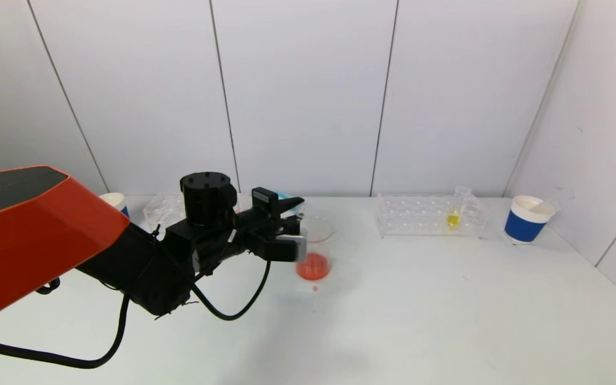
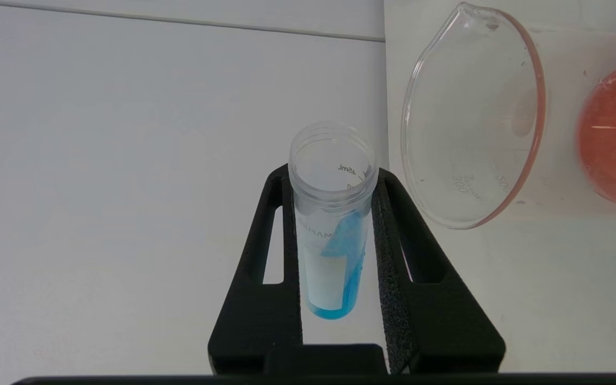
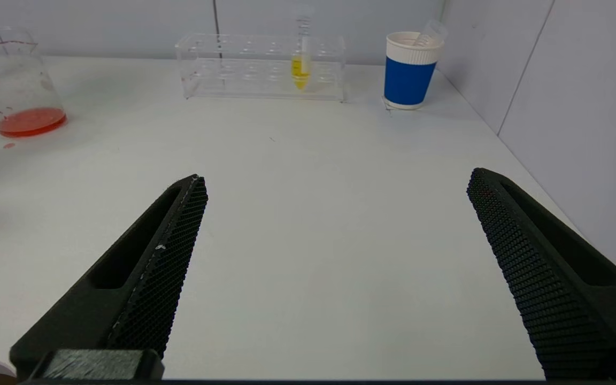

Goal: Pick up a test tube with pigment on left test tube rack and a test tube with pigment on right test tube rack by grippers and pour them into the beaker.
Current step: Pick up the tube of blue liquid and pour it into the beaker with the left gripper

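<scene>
My left gripper is shut on a clear test tube with blue pigment and holds it tilted, its open mouth close beside the rim of the glass beaker. The beaker holds shallow red liquid. The blue pigment still lies in the tube's lower part. The left rack is partly hidden behind the arm. The right rack holds one tube with yellow pigment, which also shows in the right wrist view. My right gripper is open and empty, high over the table, well short of the right rack.
A blue-and-white paper cup stands right of the right rack, near the side wall. Another cup stands at the far left behind my arm. A small red drop lies on the table in front of the beaker.
</scene>
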`<state>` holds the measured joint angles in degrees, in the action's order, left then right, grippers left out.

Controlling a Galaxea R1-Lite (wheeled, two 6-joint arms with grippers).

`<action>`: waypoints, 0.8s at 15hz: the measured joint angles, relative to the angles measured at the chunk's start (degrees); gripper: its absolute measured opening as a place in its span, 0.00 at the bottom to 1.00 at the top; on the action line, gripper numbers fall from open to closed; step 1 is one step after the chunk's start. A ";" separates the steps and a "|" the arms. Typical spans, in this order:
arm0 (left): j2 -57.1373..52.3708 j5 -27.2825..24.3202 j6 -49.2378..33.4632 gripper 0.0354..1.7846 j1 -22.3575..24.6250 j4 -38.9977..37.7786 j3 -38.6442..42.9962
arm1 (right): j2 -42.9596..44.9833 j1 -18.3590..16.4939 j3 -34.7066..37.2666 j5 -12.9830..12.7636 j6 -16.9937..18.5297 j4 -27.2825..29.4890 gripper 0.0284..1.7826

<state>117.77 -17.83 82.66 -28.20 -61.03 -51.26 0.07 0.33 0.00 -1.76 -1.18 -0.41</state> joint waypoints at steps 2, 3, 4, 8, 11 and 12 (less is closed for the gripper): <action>0.00 0.01 0.38 0.22 0.00 0.04 0.00 | 0.00 0.00 0.00 0.00 -0.02 0.00 0.99; 0.00 0.01 0.71 0.22 0.02 0.34 0.02 | 0.00 0.00 0.00 0.00 -0.02 0.00 0.99; 0.00 0.00 1.29 0.22 0.11 0.74 0.02 | 0.00 0.02 0.00 0.00 -0.02 0.01 0.99; -0.27 -0.02 3.36 0.22 0.39 1.61 -0.11 | 0.00 0.00 0.00 0.00 0.00 0.00 0.99; -0.63 -0.10 5.12 0.22 0.44 2.46 -0.17 | 0.00 0.00 0.00 0.00 0.00 0.00 0.99; -0.68 -0.07 5.25 0.22 0.39 2.49 -0.17 | 0.00 0.00 0.00 0.00 0.00 0.00 0.99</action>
<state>117.09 -17.91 87.92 -27.81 -58.54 -51.43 0.07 0.33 0.00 -1.76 -1.18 -0.41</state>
